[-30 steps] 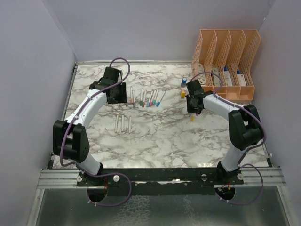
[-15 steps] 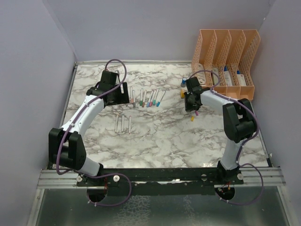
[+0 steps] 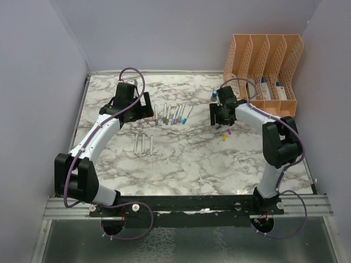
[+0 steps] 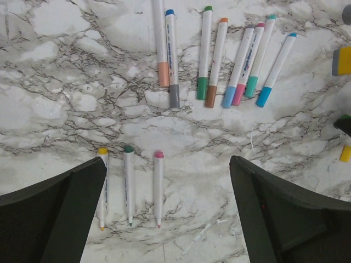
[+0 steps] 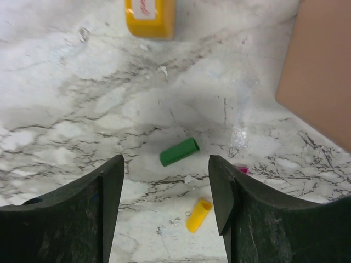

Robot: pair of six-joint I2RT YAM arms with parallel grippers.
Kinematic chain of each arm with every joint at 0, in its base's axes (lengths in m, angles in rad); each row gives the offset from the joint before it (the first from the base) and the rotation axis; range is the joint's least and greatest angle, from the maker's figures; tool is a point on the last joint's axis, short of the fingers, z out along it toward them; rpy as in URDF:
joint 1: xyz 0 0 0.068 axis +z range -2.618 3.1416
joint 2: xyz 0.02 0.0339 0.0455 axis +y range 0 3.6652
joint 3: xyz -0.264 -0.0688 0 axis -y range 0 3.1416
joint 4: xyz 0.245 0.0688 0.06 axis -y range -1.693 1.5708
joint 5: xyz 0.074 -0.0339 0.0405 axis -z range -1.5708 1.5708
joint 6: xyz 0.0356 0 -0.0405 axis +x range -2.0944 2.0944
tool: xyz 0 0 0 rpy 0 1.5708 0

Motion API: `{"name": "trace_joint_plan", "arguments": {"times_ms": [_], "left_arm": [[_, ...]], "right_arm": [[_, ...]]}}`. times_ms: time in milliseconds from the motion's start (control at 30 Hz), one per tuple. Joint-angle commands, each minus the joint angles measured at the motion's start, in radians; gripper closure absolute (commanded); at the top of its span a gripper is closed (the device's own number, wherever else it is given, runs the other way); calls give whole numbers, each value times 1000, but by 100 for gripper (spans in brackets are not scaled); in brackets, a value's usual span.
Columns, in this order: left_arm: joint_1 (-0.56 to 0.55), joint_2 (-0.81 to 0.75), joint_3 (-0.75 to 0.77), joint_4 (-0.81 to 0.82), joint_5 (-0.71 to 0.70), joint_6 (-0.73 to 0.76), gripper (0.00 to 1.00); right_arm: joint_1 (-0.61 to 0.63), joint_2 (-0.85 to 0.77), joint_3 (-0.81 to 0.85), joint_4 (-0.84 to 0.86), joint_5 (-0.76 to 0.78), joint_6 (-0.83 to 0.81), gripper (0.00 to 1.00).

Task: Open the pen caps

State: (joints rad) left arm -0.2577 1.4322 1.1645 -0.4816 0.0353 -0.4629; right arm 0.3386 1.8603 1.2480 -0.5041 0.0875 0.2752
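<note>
Even, diffuse overhead light keeps all three views bright. The marble tabletop (image 3: pixel 186 153) shows only soft, faint shadows and no harsh glare. Both wrist views are sharp, while their dark foreground tool fingers (image 5: pixel 60 219) look slightly soft.

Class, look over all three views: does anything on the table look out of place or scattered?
Yes. A green cap and a yellow cap lie loose on the marble near the right end effector, pointing different ways, away from the three uncapped pens.

White table (image 4: pixel 66 82) with grey marble veins; green cap (image 5: pixel 179 152), yellow cap (image 5: pixel 198 215) beside it; peach rack (image 3: pixel 274 107).
</note>
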Motion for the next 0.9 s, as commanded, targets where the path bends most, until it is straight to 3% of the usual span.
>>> {"name": "trace_joint_plan", "arguments": {"times_ms": [0,633,867], "left_arm": [[-8,-38,-27,69,32,-37,1],[-7,-159,-158,130,90,-69,1],[-7,-173,-180,141,100,-66,1]], "right_arm": [[26,-54,91,27,-59,-2,37],[185,283,514,-71,-93,105,37],[206,356,571,-108,-62,122,38]]}}
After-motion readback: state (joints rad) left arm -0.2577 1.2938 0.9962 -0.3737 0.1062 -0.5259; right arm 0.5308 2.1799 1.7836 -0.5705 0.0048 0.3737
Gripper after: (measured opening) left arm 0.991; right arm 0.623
